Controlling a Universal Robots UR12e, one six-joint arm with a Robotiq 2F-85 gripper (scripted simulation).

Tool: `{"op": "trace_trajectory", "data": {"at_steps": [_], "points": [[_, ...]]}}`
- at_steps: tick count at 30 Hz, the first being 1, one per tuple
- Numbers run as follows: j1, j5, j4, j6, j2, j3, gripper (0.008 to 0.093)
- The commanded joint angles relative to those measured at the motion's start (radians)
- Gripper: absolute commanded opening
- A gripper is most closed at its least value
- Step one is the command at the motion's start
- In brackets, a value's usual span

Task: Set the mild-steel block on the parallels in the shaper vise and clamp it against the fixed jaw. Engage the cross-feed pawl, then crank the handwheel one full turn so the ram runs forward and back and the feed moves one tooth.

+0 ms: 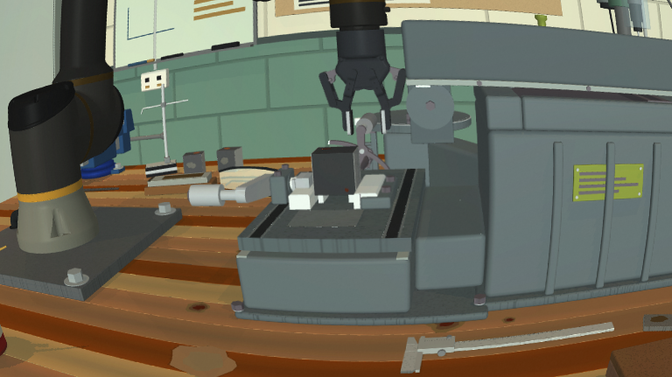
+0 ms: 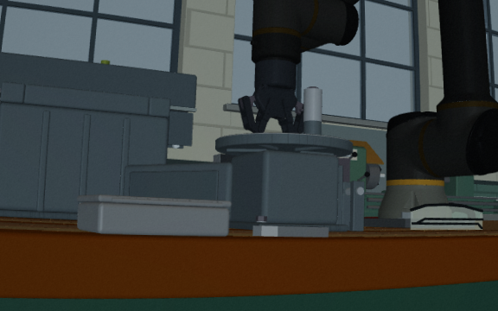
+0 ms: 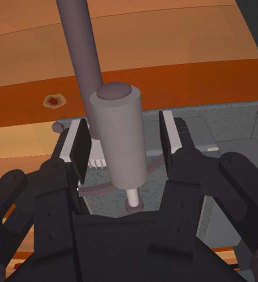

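The cross-feed pawl's grey cylindrical knob stands between the fingers of my gripper, which is open and holds nothing, with room on either side of the knob. From the side camera the gripper hangs over the pawl lever, just behind the vise. The dark mild-steel block sits in the vise between the white jaws, with the vise screw handle pointing left. The handwheel lies flat on its housing, its upright crank handle just beside the gripper.
Behind the work the green tiled wall and the shaper's ram overhang the table from the right. The shaper body fills the right side. A caliper lies at the bench's front edge, and my arm's base stands left.
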Motion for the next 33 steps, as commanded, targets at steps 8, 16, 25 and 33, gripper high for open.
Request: {"op": "trace_trajectory", "data": {"at_steps": [8,16,25,33], "points": [[0.0,0.0,0.0,0.0,0.0,-0.001,0.053],[0.0,0.0,0.0,0.0,0.0,-0.001,0.039],[0.0,0.0,0.0,0.0,0.0,-0.001,0.021],[0.0,0.0,0.0,0.0,0.0,-0.001,0.008]]}}
